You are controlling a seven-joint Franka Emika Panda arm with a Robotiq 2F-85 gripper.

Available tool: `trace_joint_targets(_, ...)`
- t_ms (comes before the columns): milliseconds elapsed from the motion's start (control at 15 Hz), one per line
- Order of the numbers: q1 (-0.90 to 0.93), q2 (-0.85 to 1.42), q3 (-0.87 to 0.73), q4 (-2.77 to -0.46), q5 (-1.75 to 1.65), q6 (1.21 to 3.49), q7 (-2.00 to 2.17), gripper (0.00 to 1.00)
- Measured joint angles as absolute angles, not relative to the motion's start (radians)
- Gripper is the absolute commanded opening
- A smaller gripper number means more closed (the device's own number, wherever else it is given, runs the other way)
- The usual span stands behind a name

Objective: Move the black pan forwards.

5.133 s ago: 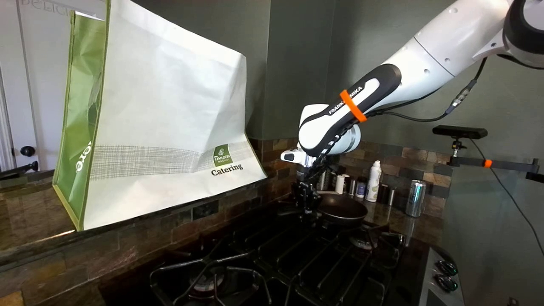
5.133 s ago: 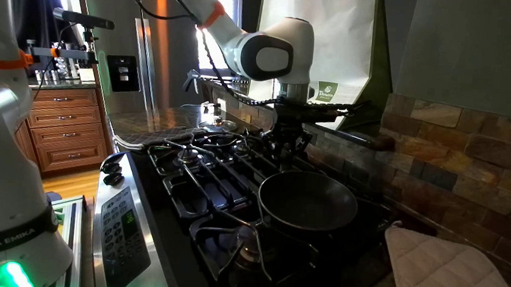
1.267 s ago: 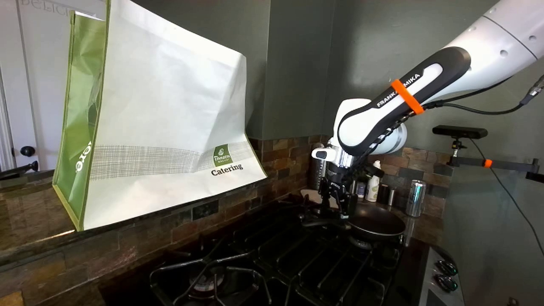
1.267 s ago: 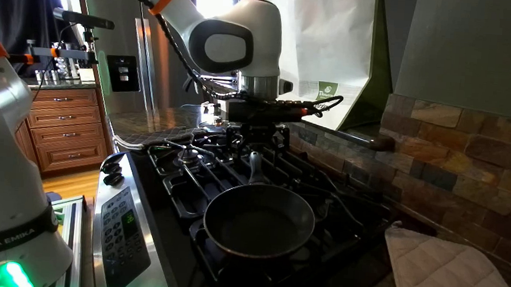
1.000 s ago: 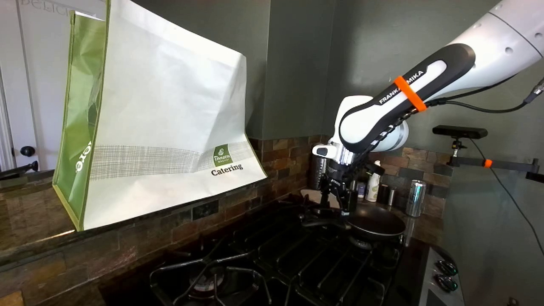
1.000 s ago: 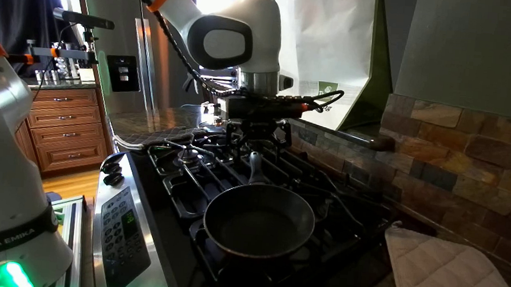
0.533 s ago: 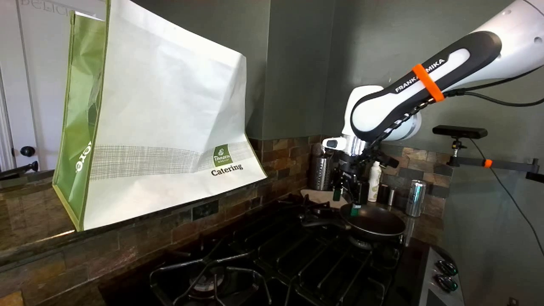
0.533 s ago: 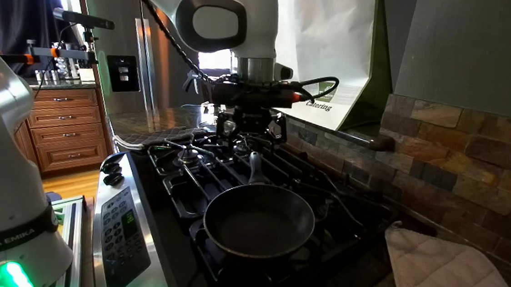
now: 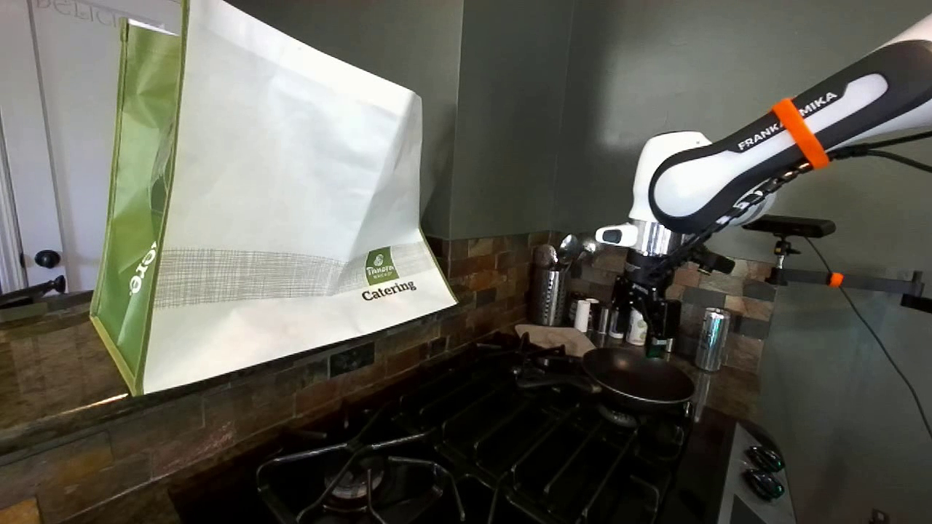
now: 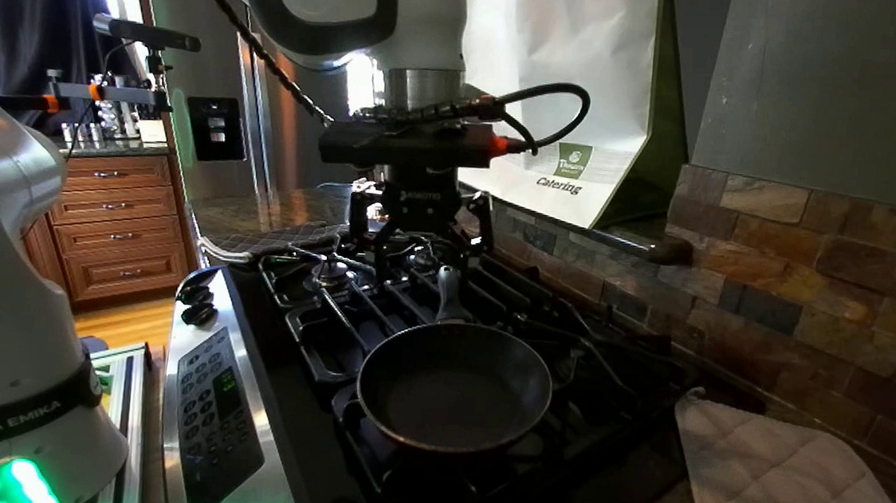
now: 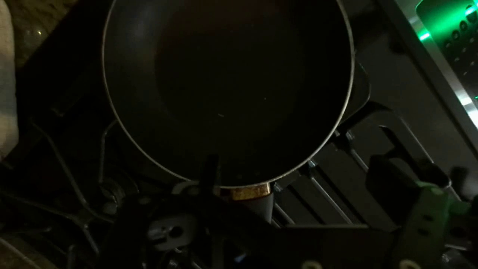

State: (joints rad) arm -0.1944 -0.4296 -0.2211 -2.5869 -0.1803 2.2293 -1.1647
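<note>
The black pan (image 10: 453, 388) rests level on the stovetop grates in both exterior views, and its round bowl (image 11: 231, 93) fills the upper middle of the wrist view. Its handle (image 10: 449, 291) points away from the bowl, with a copper-coloured collar (image 11: 250, 191) at the joint. My gripper (image 10: 423, 257) hangs over the pan with its jaws spread wide and nothing between them. In an exterior view the gripper (image 9: 644, 335) appears above the pan's far rim. In the dark wrist view, one finger (image 11: 212, 168) overlaps the rim near the handle, hiding part of it.
Black grates (image 10: 354, 328) cover the stove, with its control panel (image 10: 220, 401) along one edge. A pale pot holder (image 10: 797, 487) lies beside the stove. A large white bag (image 9: 291, 182) stands on a ledge. A utensil holder (image 9: 551, 295) and a metal can (image 9: 712, 338) line the counter.
Over about five seconds the pan has shifted toward the control panel side. In the last second my gripper has lifted off the handle and moved that same way; the pan has stayed put.
</note>
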Motion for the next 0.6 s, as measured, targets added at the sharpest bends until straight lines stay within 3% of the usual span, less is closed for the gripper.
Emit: trace_joint_targets(600, -0.195, -0.517, -0.249, -2.614, -0.227, 2.231, -1.2, 1.0)
